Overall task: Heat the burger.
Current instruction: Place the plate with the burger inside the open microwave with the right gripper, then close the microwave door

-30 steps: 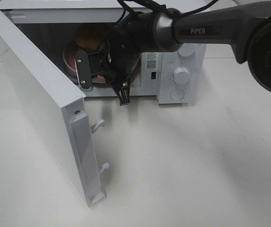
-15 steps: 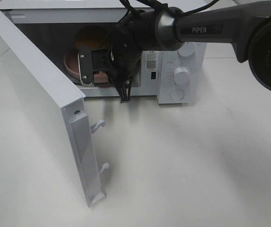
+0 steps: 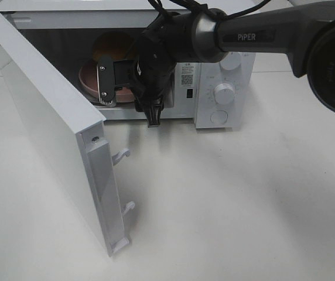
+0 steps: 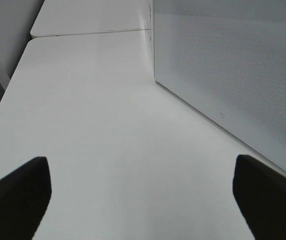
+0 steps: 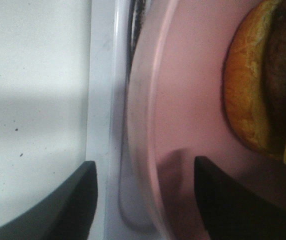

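Note:
The burger [image 3: 113,45] sits on a pink plate [image 3: 88,79] inside the open microwave [image 3: 223,64]. My right gripper [image 3: 129,99] is at the oven's mouth, open, one finger on each side of the plate's front rim. Its wrist view shows the plate [image 5: 183,100] rim running between the two dark fingers [image 5: 78,200] with gaps on both sides, and the burger [image 5: 255,95] further in. The left gripper [image 4: 143,200] is open over bare table with nothing between its fingertips; the high view does not show it.
The microwave door [image 3: 44,129] swings out far toward the front left, its latch hooks facing right. In the left wrist view the door's perforated outer face [image 4: 233,65] stands close by. White table [image 3: 226,205] surrounds the oven, with the control knobs [image 3: 224,92] on its right.
The right gripper's open jaws have come around the plate's rim. It also shifted slightly deeper toward the oven. The left gripper has not moved.

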### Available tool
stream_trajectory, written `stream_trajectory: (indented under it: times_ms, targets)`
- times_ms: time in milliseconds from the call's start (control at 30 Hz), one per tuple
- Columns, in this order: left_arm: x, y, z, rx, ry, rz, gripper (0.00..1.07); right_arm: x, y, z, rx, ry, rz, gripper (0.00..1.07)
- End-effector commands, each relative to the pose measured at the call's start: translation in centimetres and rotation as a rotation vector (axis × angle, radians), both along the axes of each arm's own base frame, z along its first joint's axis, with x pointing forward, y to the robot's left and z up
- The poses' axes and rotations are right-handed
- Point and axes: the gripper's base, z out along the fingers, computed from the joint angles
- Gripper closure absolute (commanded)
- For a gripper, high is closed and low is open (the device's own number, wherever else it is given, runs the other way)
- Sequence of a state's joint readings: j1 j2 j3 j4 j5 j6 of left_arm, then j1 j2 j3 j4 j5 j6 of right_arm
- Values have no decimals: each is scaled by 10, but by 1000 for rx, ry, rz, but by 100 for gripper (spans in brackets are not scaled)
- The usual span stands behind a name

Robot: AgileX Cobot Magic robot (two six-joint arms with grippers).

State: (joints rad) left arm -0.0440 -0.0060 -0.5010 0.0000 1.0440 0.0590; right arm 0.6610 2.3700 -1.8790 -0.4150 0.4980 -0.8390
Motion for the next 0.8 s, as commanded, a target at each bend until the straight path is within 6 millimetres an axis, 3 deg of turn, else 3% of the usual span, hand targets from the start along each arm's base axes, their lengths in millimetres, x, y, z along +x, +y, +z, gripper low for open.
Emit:
stream_trajectory:
  times_ms: [33,267,800]
  targets:
    - [-2,1,0,7,-18,6,16,1,-2,10,38,3,-34,45]
    - [-2,1,0,7,-18,6,16,-12,-8,19,80,8,-26,31]
    - [-2,1,0,7,-18,6,16,-48,-34,37,69,30,-7,31]
